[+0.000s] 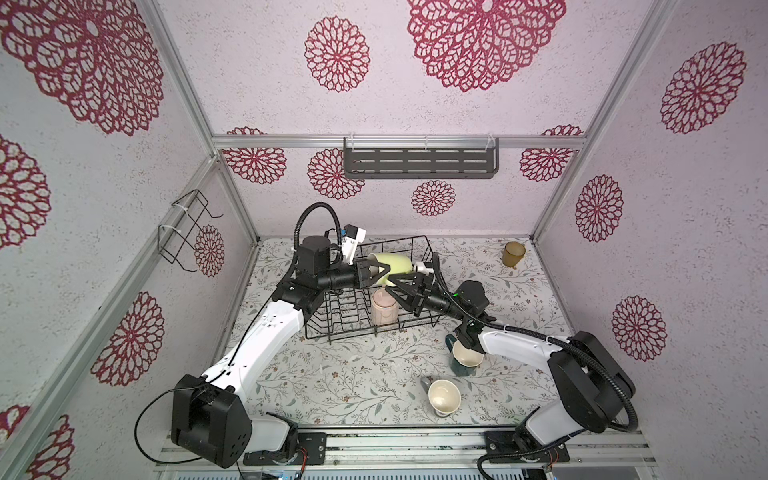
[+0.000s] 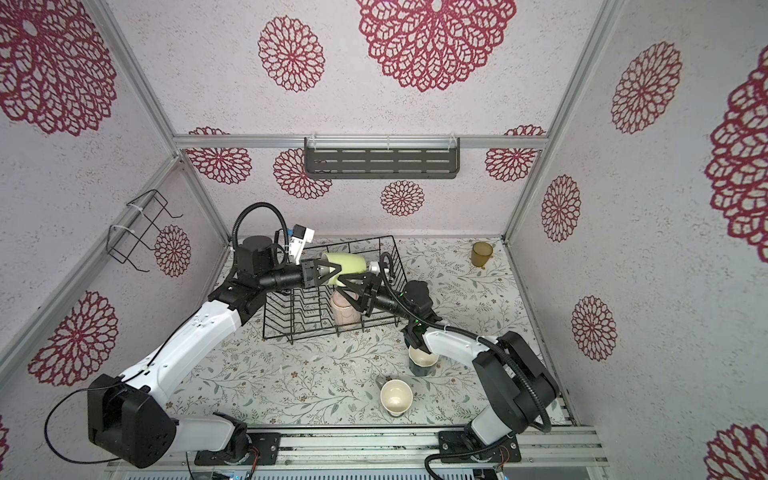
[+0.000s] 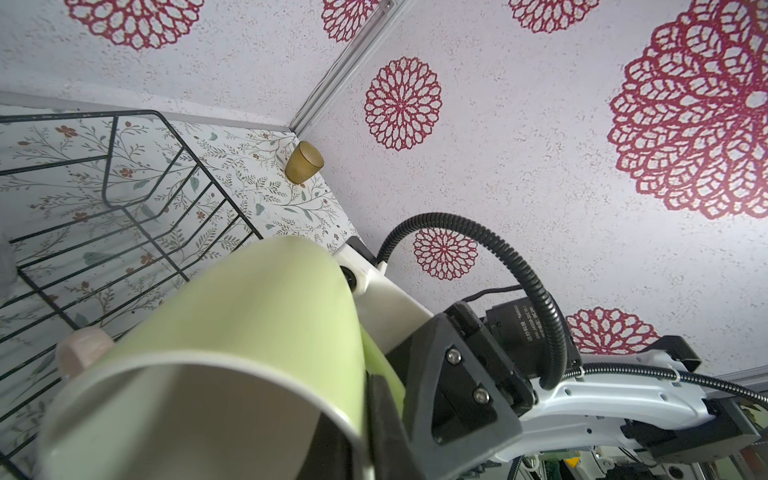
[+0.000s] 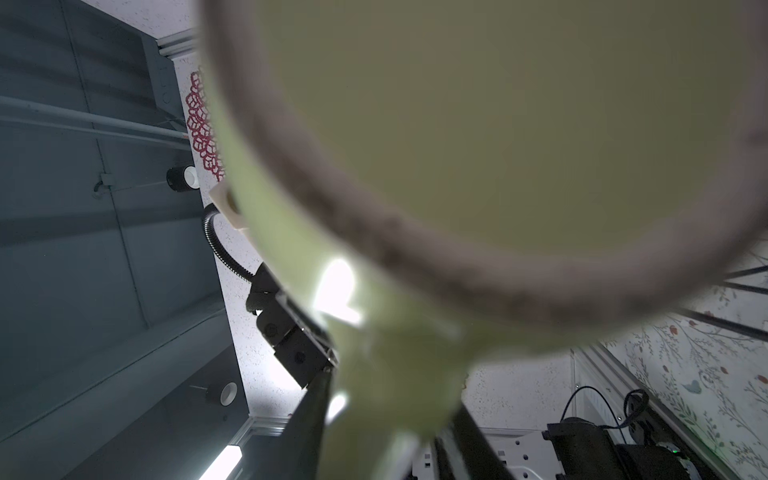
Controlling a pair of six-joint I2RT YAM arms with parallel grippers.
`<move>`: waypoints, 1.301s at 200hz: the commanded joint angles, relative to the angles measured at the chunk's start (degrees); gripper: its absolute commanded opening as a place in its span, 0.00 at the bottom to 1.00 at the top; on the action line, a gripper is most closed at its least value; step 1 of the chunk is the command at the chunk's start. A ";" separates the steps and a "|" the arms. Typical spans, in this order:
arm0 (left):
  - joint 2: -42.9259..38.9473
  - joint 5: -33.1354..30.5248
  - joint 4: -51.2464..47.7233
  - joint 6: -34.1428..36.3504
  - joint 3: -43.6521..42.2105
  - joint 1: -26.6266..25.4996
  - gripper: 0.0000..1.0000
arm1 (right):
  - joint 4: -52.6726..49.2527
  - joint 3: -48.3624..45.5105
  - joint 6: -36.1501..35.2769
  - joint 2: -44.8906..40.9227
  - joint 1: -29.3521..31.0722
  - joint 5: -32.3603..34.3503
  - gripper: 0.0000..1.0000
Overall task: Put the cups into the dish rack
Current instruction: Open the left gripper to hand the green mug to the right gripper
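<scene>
- you are mid-way through loading the yellow-green ceramic mug with the cream inside (image 1: 392, 264). it hangs on its side in the air above the large black wire dish rack (image 1: 353, 328) and is not yet set down.
- your left gripper (image 1: 380, 270) is clamped on the wall of the mug at its rim. the left wrist view shows the open mouth close up, with a black finger against the outside.
- your right gripper (image 1: 397, 293) sits beside the mug towards its base. in the right wrist view the handle runs down between its two fingers.
- the right jaws stand part-way apart around that handle. i cannot tell whether the pads press on it.
- this looks like a pass from one arm to the other. the right should have a firm hold on the handle before you let the left go.
- after that, lower the mug into a free bay of the rack.
- a tall pale pink tumbler (image 1: 384, 311) stands in the rack just below the right gripper, so keep the mug and fingers off it.
- three cups wait outside the rack on the floral table top (image 1: 332, 374):
  - an amber translucent tumbler (image 1: 514, 253) in the far right corner
  - a teal mug (image 1: 465, 359) partly under the right arm
  - a grey mug (image 1: 444, 397) near the front
</scene>
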 commanded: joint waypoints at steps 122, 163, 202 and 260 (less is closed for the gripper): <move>-3.07 4.07 9.27 3.46 -2.08 -1.43 0.01 | -4.51 5.42 -7.66 1.52 0.92 0.84 0.00; -3.48 0.42 9.21 3.70 -3.52 -1.21 0.22 | -13.71 8.46 -20.84 0.09 0.12 0.75 0.00; -3.57 -3.13 7.80 2.21 -4.38 0.14 0.53 | -28.04 12.52 -39.74 -1.76 -0.90 1.49 0.00; -4.07 -7.43 5.96 0.90 -6.03 2.42 0.59 | -52.39 19.02 -70.91 -3.06 -1.58 11.70 0.00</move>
